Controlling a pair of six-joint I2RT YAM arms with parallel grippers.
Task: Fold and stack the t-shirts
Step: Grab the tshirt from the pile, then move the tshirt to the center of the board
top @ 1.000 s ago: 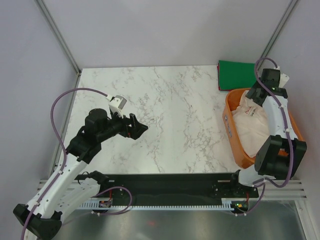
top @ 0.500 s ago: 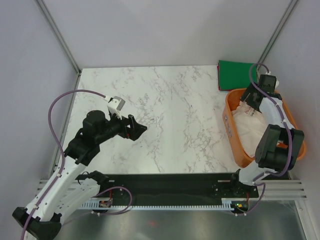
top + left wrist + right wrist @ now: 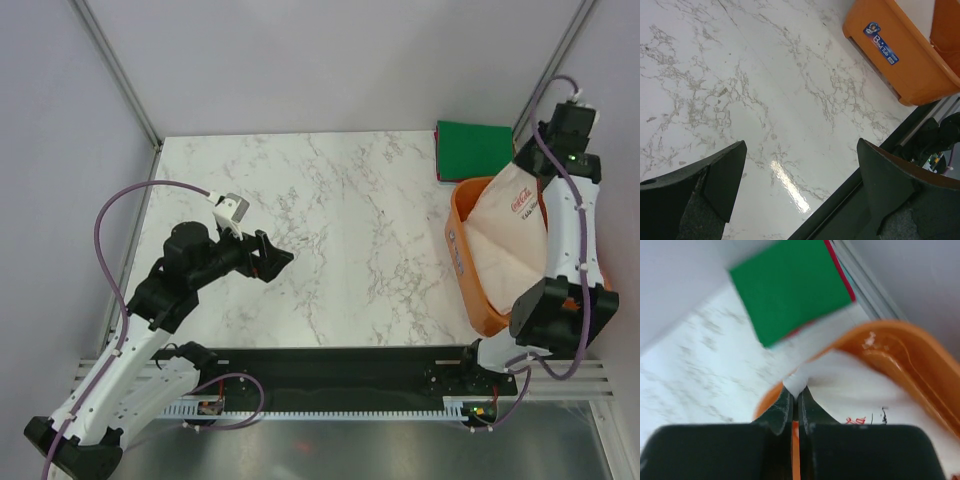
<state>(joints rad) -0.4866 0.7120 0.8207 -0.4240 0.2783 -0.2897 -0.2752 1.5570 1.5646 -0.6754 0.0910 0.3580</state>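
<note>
My right fingers (image 3: 796, 399) are pressed together, pinching a fold of the white t-shirt (image 3: 505, 225). It hangs stretched from their tips down into the orange basket (image 3: 462, 255) below. The green t-shirt (image 3: 473, 150) lies folded flat on the worktop (image 3: 350, 230) just beyond those fingertips. My left fingers (image 3: 272, 252) are spread wide, holding nothing, over bare marble.

An orange plastic basket (image 3: 458, 215) lies below the right claw (image 3: 796, 391), its far rim nearest. A white grey-veined marble tabletop (image 3: 330, 220) spreads leftward. The basket's blue sticker (image 3: 880, 42) is perhaps a brand label.
</note>
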